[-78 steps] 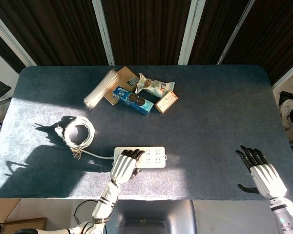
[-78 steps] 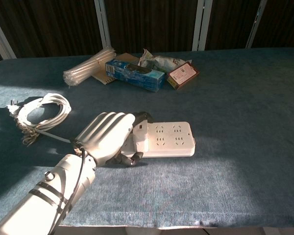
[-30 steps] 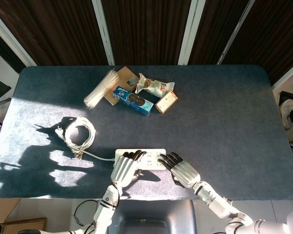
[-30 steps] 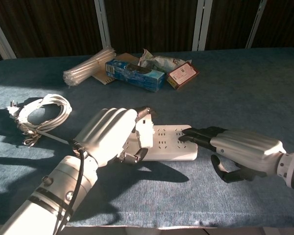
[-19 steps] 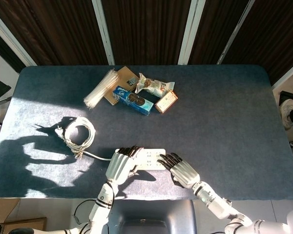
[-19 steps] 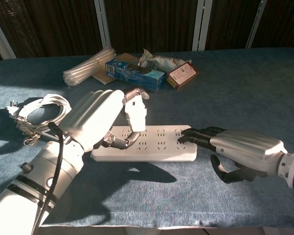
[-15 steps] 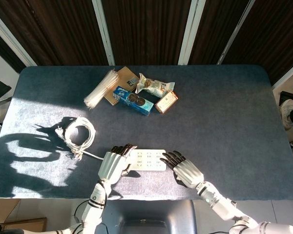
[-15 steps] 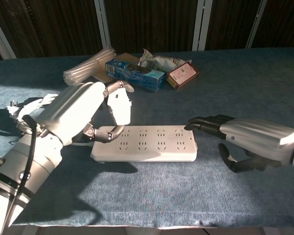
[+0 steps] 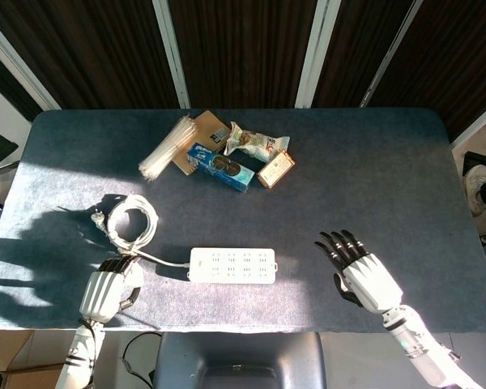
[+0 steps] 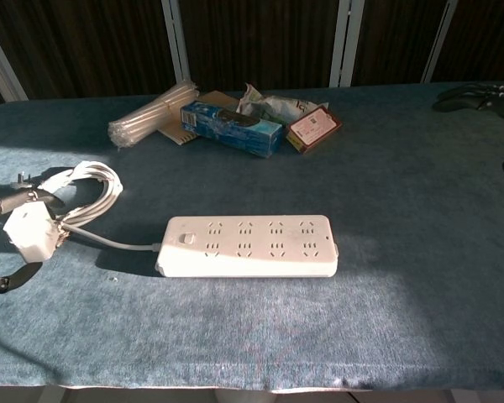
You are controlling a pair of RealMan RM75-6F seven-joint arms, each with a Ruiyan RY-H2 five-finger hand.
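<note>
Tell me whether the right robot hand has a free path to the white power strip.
Probably yes. The right robot hand is open above bare blue table, and nothing lies between it and the white power strip, whose right end faces it.

Smooth white plastic power strip, matt blue cloth table, glossy snack wrappers

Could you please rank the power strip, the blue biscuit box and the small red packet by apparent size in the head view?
1. power strip
2. blue biscuit box
3. small red packet
</note>
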